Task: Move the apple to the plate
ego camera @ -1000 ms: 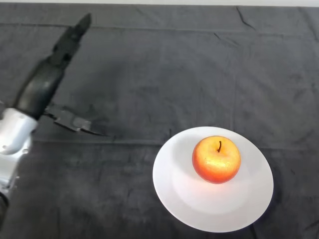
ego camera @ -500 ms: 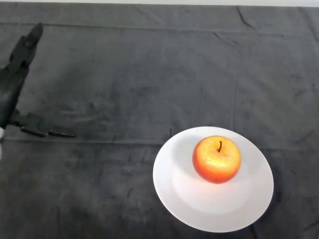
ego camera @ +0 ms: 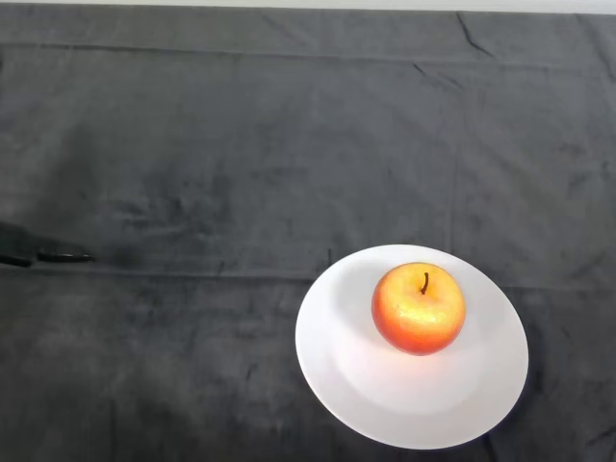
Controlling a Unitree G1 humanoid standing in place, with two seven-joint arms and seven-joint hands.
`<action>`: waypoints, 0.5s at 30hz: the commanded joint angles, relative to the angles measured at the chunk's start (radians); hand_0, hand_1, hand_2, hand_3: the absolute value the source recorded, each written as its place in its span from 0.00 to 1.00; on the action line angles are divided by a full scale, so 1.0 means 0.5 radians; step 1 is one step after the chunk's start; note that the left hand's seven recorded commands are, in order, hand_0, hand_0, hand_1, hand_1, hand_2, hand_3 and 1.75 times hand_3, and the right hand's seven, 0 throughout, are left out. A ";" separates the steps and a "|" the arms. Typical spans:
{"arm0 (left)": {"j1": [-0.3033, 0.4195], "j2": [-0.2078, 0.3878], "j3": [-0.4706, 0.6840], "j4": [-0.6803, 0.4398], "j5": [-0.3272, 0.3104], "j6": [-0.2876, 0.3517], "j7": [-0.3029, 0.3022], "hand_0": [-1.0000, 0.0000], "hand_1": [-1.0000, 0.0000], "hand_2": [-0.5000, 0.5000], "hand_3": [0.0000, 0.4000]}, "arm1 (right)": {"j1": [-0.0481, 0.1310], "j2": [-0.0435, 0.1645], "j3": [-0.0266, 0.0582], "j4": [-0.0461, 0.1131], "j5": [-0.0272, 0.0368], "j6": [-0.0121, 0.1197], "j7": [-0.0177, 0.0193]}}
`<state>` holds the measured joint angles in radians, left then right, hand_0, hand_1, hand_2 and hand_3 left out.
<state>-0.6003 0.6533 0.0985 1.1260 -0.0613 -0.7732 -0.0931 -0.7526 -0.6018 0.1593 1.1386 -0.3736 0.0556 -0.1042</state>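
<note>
Round red-and-yellow apple (ego camera: 419, 308) with a dark stem, upright, a little above the centre of a plain white round plate (ego camera: 346, 380). Plate flat on the dark grey wrinkled cloth (ego camera: 289, 144) over the table, in the lower right of the head view. Black hand (ego camera: 38, 255) barely in sight at the left edge, about level with the plate's upper rim and well apart from it: only thin dark tips poking in just over the cloth. Impossible to tell from that sliver whether spread apart or drawn together. Nothing seen in its grasp. Faint horizontal folds in the cloth across the top and the middle.
</note>
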 commanded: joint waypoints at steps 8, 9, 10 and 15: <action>0.141 0.230 0.150 0.128 -0.087 -0.014 0.071 1.00 1.00 0.50 0.00 | 0.055 -0.008 -0.020 0.044 0.010 -0.011 0.0074; 0.151 0.237 0.161 0.134 -0.090 -0.009 0.081 1.00 1.00 0.50 0.00 | 0.054 -0.008 -0.020 0.045 0.010 -0.011 0.0073; 0.165 0.245 0.174 0.140 -0.093 -0.003 0.093 1.00 1.00 0.50 0.00 | 0.054 -0.008 -0.020 0.046 0.010 -0.012 0.0071; 0.224 0.282 0.235 0.167 -0.114 0.036 0.146 1.00 1.00 0.50 0.00 | 0.052 -0.008 -0.019 0.049 0.010 -0.014 0.0064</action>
<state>-0.5166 0.7349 0.2064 1.1807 -0.1017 -0.7646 -0.0282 -0.7526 -0.6015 0.1594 1.1413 -0.3736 0.0546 -0.1042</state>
